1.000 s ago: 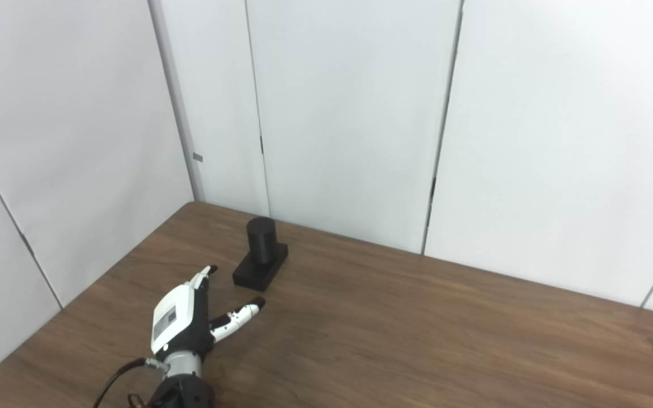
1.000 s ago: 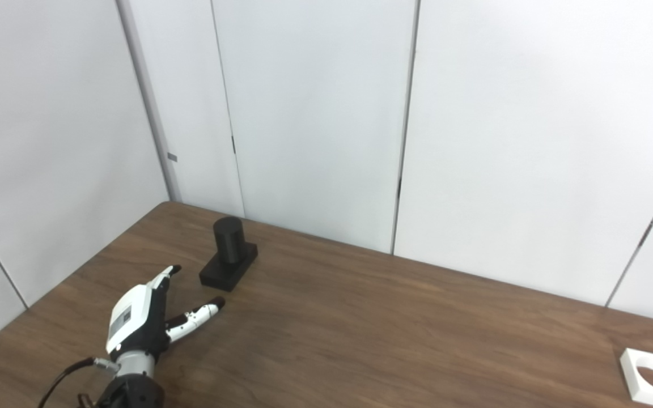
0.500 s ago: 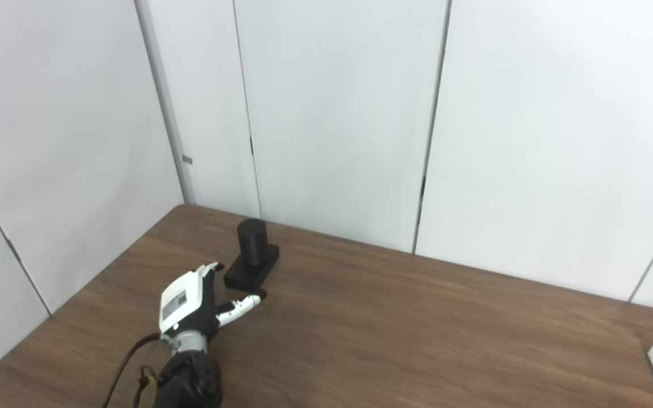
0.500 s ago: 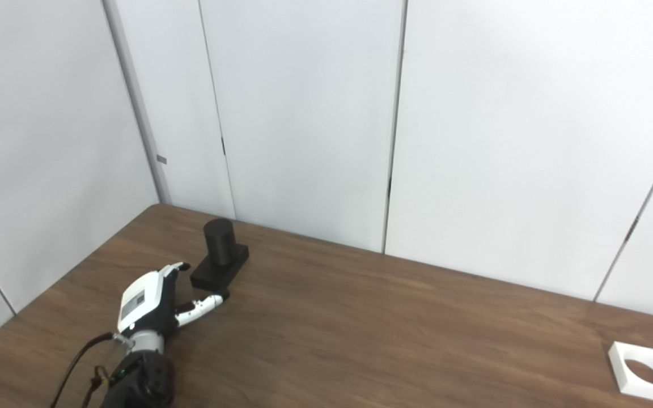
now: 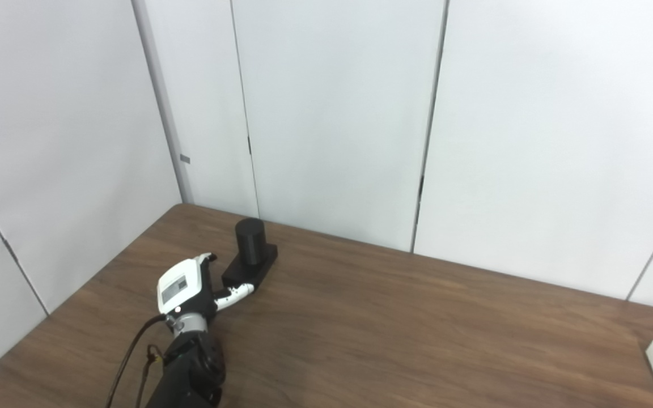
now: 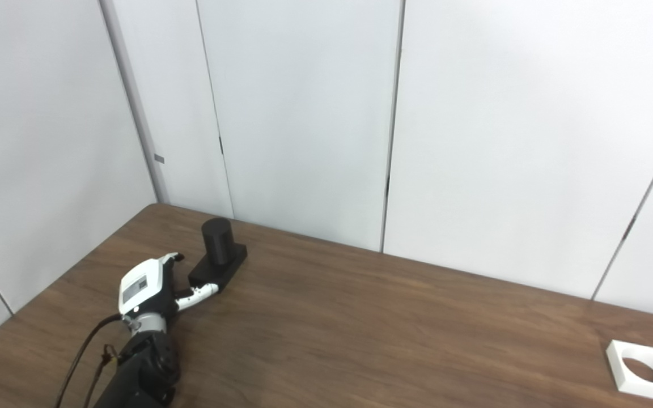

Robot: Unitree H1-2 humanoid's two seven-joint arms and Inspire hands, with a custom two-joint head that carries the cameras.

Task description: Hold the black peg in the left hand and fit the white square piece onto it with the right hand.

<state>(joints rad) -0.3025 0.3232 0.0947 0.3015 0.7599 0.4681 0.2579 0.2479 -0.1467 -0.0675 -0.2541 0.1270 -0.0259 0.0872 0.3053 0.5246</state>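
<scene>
The black peg (image 5: 251, 256) stands upright on its flat black base near the far left corner of the wooden table (image 5: 394, 334); the left hand (image 5: 187, 286) is seen just in front of the base, its fingers apart and holding nothing, with the thumb (image 5: 236, 293) stretched toward the base's near edge and either touching it or almost so; which of the two cannot be told. The white square piece (image 6: 642, 376), with its round hole facing up, lies flat near the table's right edge, well apart from the peg. The right hand is not in view.

The step in hand is judged to be the grasp of the peg by the left hand; nothing of the fitting is yet done. For a good grasp, the base is best taken between thumb and fingers, so that the round post is left bare for the white piece; if the post itself is wrapped, the hole is likely to be blocked by the fingers. The base should be closed on squarely and firmly, since a light block may be pushed or turned by a glancing touch; the post should then be kept upright and steady, so that the hole can be lined up over it.
</scene>
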